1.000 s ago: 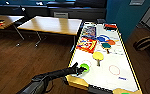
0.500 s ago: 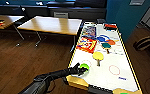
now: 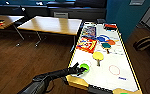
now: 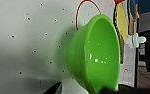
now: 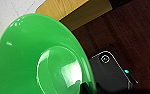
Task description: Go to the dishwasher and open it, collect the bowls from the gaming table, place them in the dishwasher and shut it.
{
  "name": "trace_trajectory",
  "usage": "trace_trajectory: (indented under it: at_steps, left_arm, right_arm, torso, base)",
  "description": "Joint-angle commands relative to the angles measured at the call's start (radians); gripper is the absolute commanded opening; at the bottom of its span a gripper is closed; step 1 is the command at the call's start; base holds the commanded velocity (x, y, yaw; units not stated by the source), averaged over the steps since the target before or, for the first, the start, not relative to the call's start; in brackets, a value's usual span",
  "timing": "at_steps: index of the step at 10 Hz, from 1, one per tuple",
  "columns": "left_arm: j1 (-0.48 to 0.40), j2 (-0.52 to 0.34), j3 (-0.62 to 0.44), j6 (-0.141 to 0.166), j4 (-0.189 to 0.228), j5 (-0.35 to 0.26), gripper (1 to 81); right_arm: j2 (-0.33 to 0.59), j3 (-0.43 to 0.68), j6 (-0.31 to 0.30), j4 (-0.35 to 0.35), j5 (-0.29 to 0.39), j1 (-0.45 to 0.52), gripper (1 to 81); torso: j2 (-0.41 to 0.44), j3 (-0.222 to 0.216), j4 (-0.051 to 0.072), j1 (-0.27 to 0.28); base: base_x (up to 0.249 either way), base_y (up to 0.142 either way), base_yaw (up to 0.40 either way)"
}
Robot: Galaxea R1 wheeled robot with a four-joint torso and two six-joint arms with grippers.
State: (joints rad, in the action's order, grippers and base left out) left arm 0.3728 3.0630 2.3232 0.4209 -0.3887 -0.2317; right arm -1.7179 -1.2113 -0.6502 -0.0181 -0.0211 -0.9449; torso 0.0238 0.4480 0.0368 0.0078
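The gaming table (image 3: 126, 53) is a long white top with a yellow edge. Near its front left corner stands a small lime bowl (image 3: 85, 66). My left arm reaches in from the lower left, and my left gripper (image 3: 79, 70) is at the bowl's near rim. In the left wrist view the lime bowl (image 4: 96, 55) rests on the white top. One dark finger (image 4: 53, 88) is outside its wall with a white gap between; the other is over the rim, so the gripper is open. The right gripper (image 5: 91, 88) is shut on the rim of a wide green bowl (image 5: 28, 57), held above the table corner and floor.
A yellow paddle (image 3: 98, 56), more paddles and colourful board games (image 3: 87, 45) lie further along the table. Wooden-topped desks (image 3: 51, 25) stand to the left over dark wood floor. A teal wall (image 3: 126, 17) rises behind the table on the right.
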Motion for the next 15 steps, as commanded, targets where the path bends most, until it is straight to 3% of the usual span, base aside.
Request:
trace_trajectory:
  at_steps: [1,8,15]
  left_arm:
    - [-0.14,-0.008,-0.027,0.003,-0.007,-0.044,81.1]
    - [-0.134,-0.098,-0.085,-0.001,-0.006,-0.046,81.1]
    - [-0.122,-0.124,-0.082,-0.004,-0.006,-0.043,81.1]
  right_arm:
    - [0.074,0.02,0.004,0.017,0.043,0.056,1.0]
    - [0.068,0.02,0.004,0.02,0.044,0.062,1.0]
    - [0.061,0.01,0.004,0.02,0.046,0.062,1.0]
  torso:
    - [0.0,0.0,0.0,0.0]
    - [0.0,0.0,0.0,0.0]
    - [0.0,0.0,0.0,0.0]
  base:
    - [0.0,0.0,0.0]
    - [0.0,0.0,0.0]
    - [0.0,0.0,0.0]
